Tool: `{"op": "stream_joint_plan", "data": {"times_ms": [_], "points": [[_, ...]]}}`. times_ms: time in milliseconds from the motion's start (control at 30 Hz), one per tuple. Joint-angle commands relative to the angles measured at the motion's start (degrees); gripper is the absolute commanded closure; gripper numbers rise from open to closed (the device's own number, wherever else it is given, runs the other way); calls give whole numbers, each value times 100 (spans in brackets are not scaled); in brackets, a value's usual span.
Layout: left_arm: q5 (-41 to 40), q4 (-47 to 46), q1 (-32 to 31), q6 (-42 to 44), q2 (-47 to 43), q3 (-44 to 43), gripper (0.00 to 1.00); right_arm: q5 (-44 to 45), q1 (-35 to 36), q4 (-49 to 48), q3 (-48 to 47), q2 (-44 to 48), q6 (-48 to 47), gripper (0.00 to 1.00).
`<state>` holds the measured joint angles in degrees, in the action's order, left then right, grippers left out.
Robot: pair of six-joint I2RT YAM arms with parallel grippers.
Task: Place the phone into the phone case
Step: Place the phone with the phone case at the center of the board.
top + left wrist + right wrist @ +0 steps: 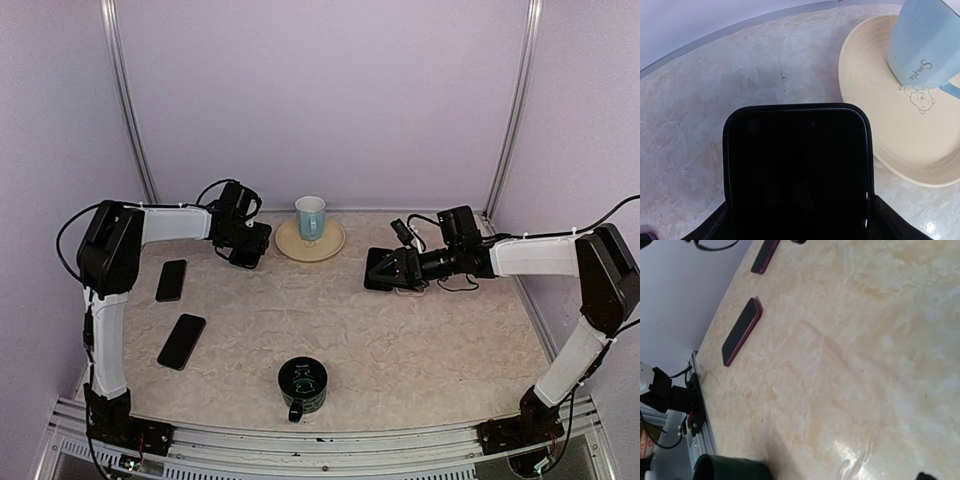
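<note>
A black phone case (pixel 797 170) fills the lower left wrist view, and my left gripper (pixel 799 222) is shut on its sides at the back left of the table (pixel 247 250). I cannot tell whether a phone lies inside it. Two dark phones with magenta edges lie flat at the left, one (pixel 171 280) (pixel 765 256) farther back than the other (pixel 181 341) (pixel 742 331). At the right of centre my right gripper (pixel 378 272) stands open well above the table, holding nothing. Its fingers are almost out of the right wrist view.
A pale blue cup (pixel 310 215) (pixel 925 45) stands on a beige plate (pixel 332 241) (pixel 875 100) right beside the held case. A dark green mug (pixel 302 385) (pixel 725 467) stands near the front edge. Purple walls close in the back and sides.
</note>
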<state>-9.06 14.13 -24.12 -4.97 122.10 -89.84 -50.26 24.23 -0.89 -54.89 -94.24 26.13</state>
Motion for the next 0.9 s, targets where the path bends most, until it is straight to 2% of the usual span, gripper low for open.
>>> {"op": "stream_joint_plan", "data": {"times_ms": [0,333,867], "points": [[-1,-55,118,-144,300,-608,43,71,-59,251,-87,76,-132,0],[31,252,321,-405,977,-1408,41,165,-59,370,-130,81,-211,0],[191,269,464,-651,1318,-1500,37,191,-59,286,-9,78,-217,0]]}}
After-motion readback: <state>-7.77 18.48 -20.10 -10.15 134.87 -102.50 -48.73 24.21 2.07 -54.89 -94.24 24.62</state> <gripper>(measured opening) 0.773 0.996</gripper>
